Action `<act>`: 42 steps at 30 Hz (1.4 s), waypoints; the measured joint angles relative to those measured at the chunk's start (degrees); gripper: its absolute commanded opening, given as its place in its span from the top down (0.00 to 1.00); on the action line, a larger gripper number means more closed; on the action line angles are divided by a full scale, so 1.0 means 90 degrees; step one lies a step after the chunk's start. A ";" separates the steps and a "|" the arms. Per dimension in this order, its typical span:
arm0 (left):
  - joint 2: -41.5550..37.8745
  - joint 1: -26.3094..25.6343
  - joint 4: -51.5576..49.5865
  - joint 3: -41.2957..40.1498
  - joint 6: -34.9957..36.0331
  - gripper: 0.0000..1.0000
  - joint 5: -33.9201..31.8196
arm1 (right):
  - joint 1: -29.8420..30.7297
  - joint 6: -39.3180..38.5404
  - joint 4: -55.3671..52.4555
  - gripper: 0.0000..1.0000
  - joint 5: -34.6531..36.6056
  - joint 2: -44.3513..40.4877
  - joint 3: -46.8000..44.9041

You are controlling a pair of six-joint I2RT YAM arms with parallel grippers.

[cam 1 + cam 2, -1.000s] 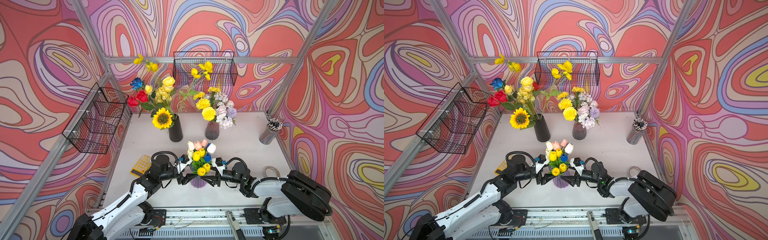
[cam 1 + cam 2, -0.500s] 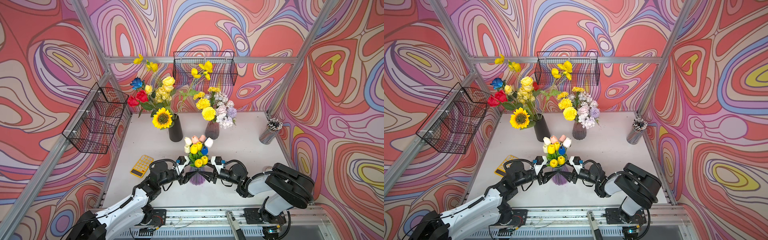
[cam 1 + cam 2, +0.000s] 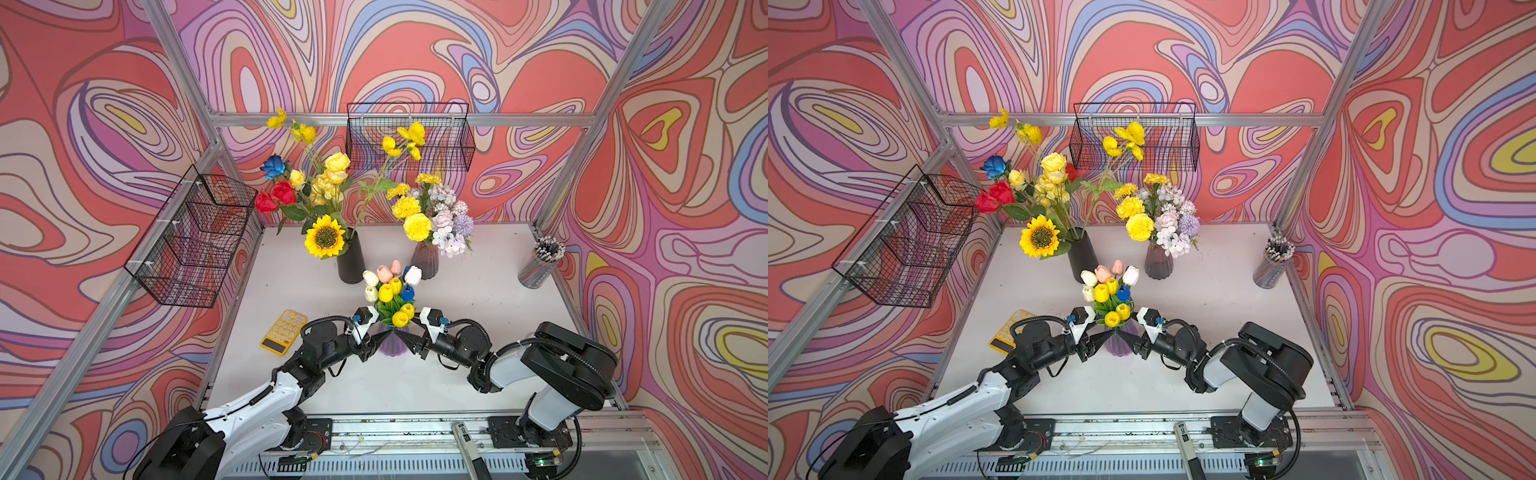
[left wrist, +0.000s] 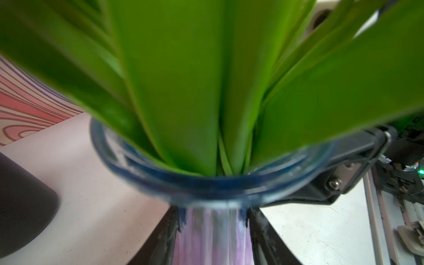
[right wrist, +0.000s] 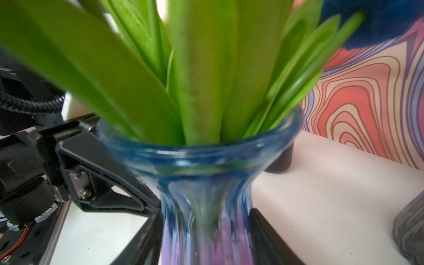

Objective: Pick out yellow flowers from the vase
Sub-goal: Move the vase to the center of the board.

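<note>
Fingers [image 4: 267, 238] astride vase [image 3: 392, 344], below yellow tulips [image 3: 400, 319]

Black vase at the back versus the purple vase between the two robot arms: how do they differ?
The black vase is opaque and plain-sided; the purple vase is see-through ribbed glass with a flared rim. The black vase holds a sunflower and roses; the purple vase holds tulips. The black vase stands untouched; the purple vase has the left gripper and right gripper astride its neck. Both stand upright and hold yellow flowers.

walls [image 3: 415, 50] — swirled red-purple print | aluminium frame [image 3: 519, 119] | tabletop [image 3: 478, 316] — white | wire baskets [image 3: 195, 237] black | light even
</note>
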 measured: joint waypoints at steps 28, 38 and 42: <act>0.1919 0.0000 0.2169 -0.0039 0.0267 0.35 -0.0780 | 0.0036 -0.0347 0.0816 0.39 0.1129 0.0937 0.0471; 0.0134 0.0000 0.0716 -0.0270 0.0243 0.19 -0.1401 | 0.0209 -0.0488 -0.0899 0.24 0.0894 -0.1005 0.0180; -0.0908 0.0000 -0.0194 -0.0279 0.0172 0.16 -0.1727 | 0.0209 -0.0636 -0.2093 0.23 0.0857 -0.1999 0.0170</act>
